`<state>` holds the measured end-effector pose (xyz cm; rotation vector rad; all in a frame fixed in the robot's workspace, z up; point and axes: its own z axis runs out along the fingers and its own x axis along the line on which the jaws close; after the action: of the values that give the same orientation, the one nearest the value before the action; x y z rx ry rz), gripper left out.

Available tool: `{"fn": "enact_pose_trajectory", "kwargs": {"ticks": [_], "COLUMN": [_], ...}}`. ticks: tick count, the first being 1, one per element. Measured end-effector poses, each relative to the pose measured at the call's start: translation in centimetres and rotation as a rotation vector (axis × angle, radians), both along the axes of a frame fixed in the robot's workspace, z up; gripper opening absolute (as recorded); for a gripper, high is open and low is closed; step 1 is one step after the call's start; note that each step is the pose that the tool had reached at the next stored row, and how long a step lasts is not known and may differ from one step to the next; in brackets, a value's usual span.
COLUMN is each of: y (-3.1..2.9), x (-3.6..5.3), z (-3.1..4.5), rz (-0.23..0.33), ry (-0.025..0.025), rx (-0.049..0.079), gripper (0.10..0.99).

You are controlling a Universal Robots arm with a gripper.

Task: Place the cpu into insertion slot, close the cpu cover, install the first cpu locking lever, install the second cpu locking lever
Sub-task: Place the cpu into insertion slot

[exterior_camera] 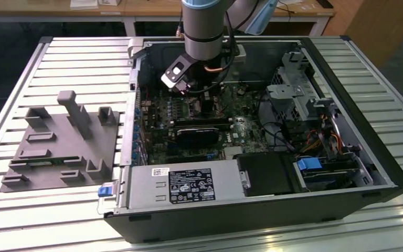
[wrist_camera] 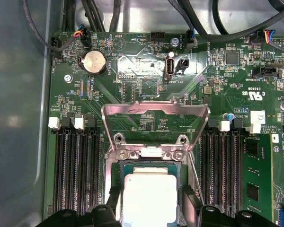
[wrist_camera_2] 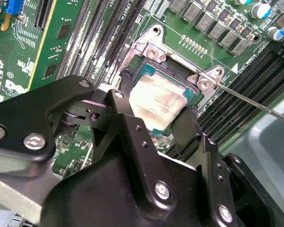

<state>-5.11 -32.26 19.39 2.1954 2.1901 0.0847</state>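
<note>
Both wrist views close above cpu (wrist_camera_2: 157, 101)

This was a robotics lab or test workshop. A slatted metal bench (exterior_camera: 61, 52) carried an opened computer case (exterior_camera: 257, 220) lying on its side, its circuit board (exterior_camera: 247, 128) bared, beside a grey moulded parts holder (exterior_camera: 54, 147). A robot arm (exterior_camera: 205, 26) reached down into the case, and wooden desks (exterior_camera: 152, 10) with papers (exterior_camera: 84, 4) stood behind.
</note>
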Motion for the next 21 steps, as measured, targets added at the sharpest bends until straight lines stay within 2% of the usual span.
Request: {"fn": "enact_pose_trajectory", "kwargs": {"ticks": [4, 10, 21], "y": [0.0, 0.0, 0.0], "x": [0.0, 0.0, 0.0], "z": [0.15, 1.03, 3.7], "rz": [0.0, 0.0, 0.0], "ry": [-0.0001, 0.0, -0.0001], "rx": [0.0, 0.0, 0.0], "gripper": [0.612, 0.612, 0.612]}}
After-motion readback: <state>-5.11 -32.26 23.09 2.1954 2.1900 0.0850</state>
